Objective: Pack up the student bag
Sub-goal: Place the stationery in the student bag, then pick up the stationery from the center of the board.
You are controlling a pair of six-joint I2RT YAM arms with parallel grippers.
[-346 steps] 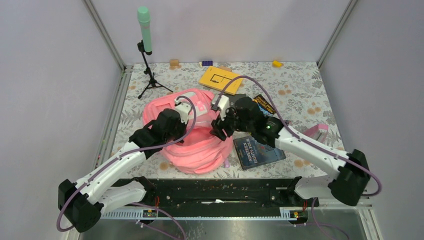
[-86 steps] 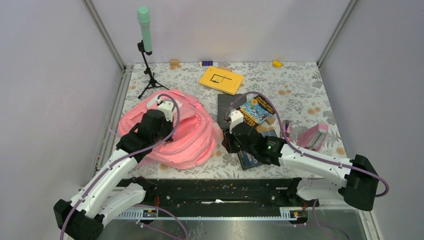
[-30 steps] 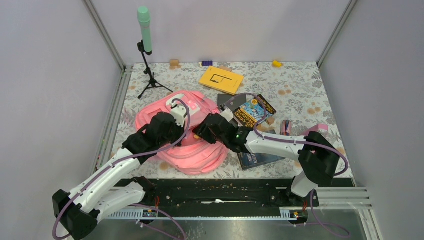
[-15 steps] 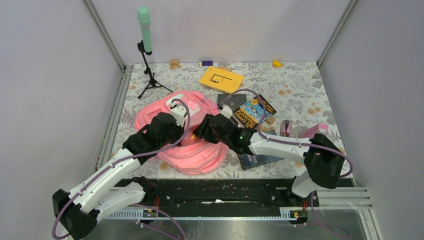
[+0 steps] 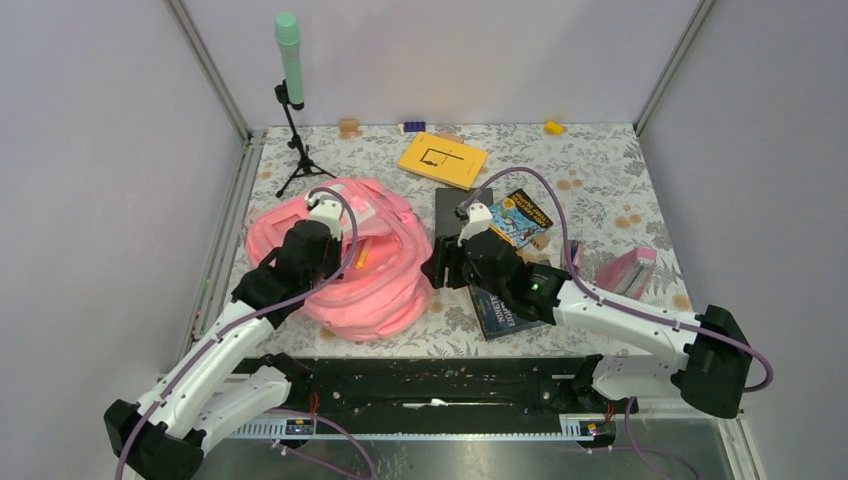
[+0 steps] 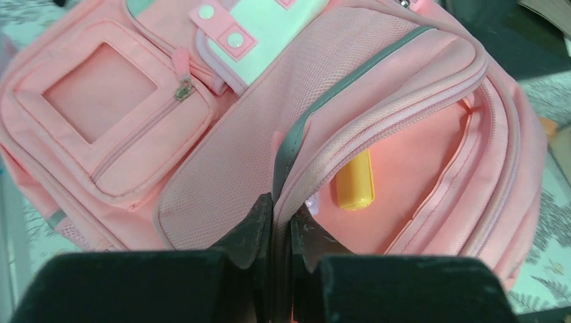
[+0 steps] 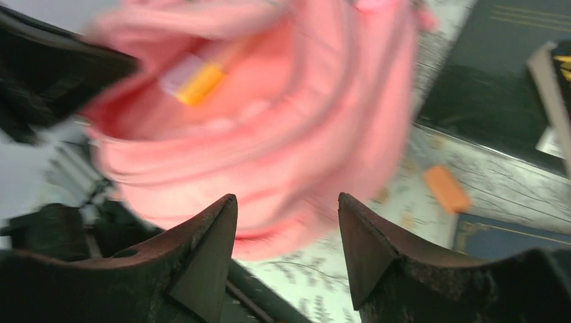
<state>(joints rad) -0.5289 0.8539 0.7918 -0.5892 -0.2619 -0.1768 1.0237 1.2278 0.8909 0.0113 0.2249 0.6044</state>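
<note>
Left wrist view is filled by the student bag (image 6: 222,168), which is lying on the surface (image 6: 549,286) with its main compartment open. Inside this compartment one yellow-orange cylinder (image 6: 355,182) is seen against the pink lining; what kind of thing it is cannot be told. The outer pocket with the square window (image 6: 101,94) is zipped closed. The left jaws are pressed together on the grey-trimmed rim of the bag's opening.

In the right wrist view the right jaws are standing well apart and nothing is held between them. The bag is seen blurred beyond them, with the same cylinder inside. A small orange piece (image 7: 446,188) is lying on the surface near the bag.

From the top external view the bag is found left of the middle of the surface, which is covered with a flowered cloth. To the right of the bag a black flat thing (image 5: 450,208), a colourful book (image 5: 522,218) and a dark blue book (image 5: 497,312) are laid close together, partly under the right arm. A yellow book (image 5: 442,159) is placed further back, and a pink pencil case (image 5: 625,270) near the right edge. A green microphone on a tripod (image 5: 289,50) is standing at the back left corner. The space is closed by plain pale walls.
</note>
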